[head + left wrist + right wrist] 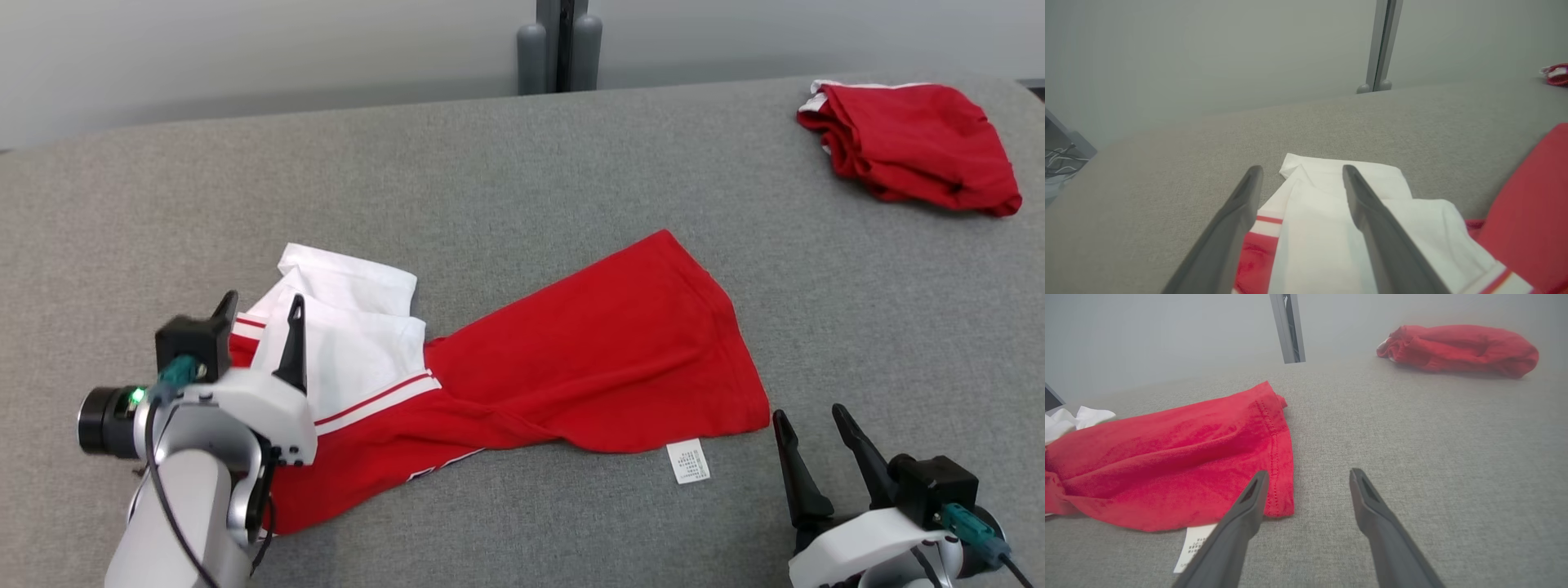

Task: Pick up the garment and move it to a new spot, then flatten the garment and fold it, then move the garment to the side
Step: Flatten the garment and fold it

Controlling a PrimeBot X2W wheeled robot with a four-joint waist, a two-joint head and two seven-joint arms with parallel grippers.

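A red garment (588, 359) with white sleeves and red-striped trim lies crumpled across the middle of the grey padded table (522, 163). A white care label (688, 461) pokes out at its near edge. My left gripper (259, 307) hovers open over the white sleeve end (1323, 204), its fingers apart with nothing between them. At the lower right my right gripper (810, 416) stands open just off the garment's red hem corner (1280, 490), a little above the table (1412, 428).
A second red garment (910, 143) lies bunched at the table's far right corner, also seen in the right wrist view (1457, 347). A grey post (560, 45) rises behind the table's far edge. Cables (1059, 161) lie off the table's left end.
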